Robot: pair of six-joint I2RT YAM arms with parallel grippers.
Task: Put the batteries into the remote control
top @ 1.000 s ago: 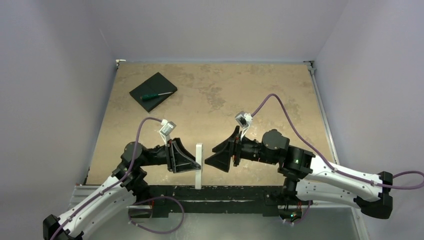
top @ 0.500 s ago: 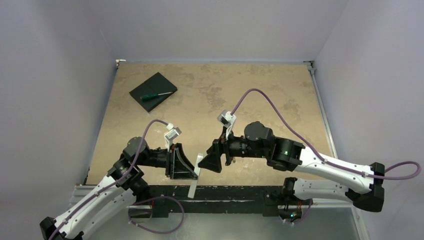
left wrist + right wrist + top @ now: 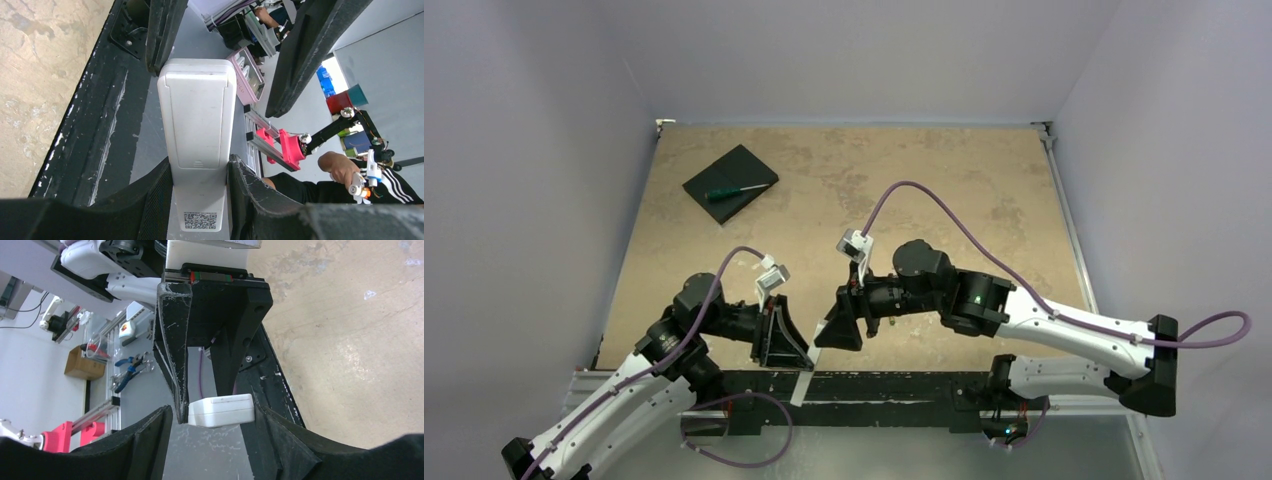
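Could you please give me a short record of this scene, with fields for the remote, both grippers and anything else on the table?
remote control: white, plain back showing, held over the table's near edge
battery cover: in place
left gripper: shut on the remote control
right gripper: open, jaws either side of the remote's far end
batteries: one partly in view on the table, under the right arm
elsewhere: green-handled screwdriver lying on a black pad, far left

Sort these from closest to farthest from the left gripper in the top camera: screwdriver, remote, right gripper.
1. The remote, inside the left gripper.
2. The right gripper, just to its right.
3. The screwdriver, far back left on the black pad.
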